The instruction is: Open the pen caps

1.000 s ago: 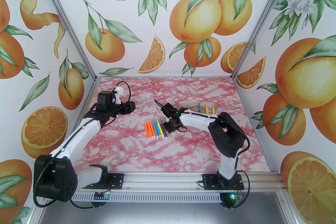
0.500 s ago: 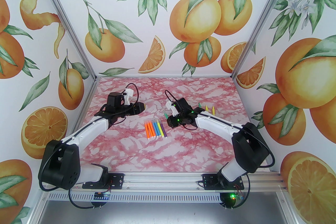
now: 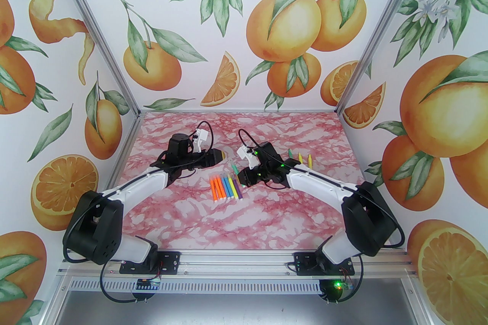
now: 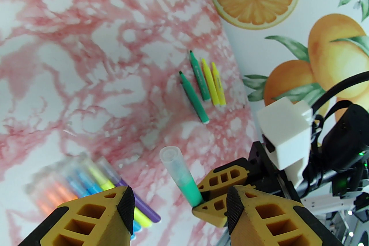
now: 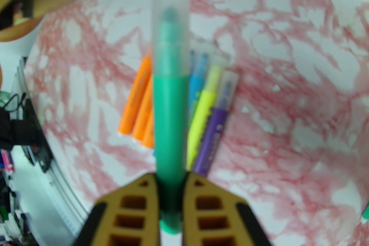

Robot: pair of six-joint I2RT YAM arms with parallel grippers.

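Holding green pen (image 5: 168, 123) by barrel, right jaws clamped tight. Just ahead of half-parted left jaws: its clear cap (image 4: 173, 161), apparently untouched. Centre cap between them, pinch, pull straight along barrel.

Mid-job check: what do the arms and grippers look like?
White link shells, black joint housings, black cables looping at the wrists. The left gripper and right gripper have yellow-orange fingers with cut-out cells and black pads. Each wrist carries a white block; green lights glow on the right arm.
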